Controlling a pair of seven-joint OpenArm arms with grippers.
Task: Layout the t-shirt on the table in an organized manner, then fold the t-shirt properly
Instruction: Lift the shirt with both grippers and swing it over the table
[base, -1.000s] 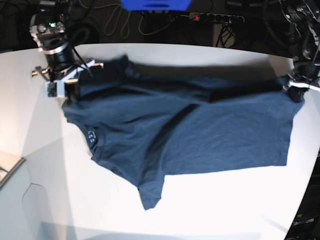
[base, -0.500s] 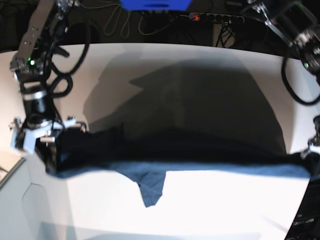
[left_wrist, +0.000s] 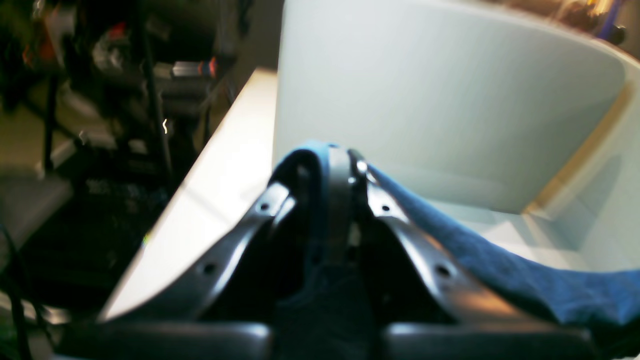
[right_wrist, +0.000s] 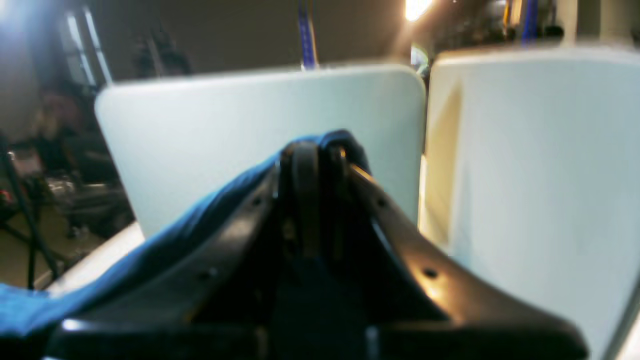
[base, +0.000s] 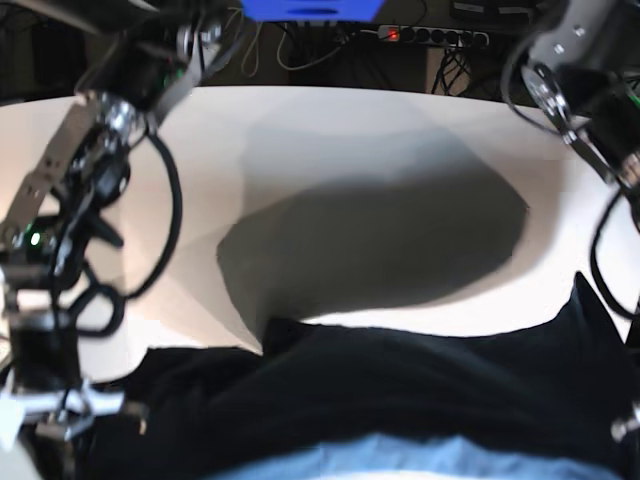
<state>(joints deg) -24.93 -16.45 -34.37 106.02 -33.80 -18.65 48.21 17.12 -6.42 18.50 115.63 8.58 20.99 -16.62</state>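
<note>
T-shirt (base: 400, 400), navy blue: held aloft and stretched wide across the near side of the base view, above the white table (base: 330, 130), casting a broad shadow on it. Left gripper (left_wrist: 335, 165): jaws clamped on a fold of the fabric. Right gripper (right_wrist: 312, 150): jaws likewise pinched on the cloth. Power strip (base: 430, 35): beyond the table's far edge.
</note>
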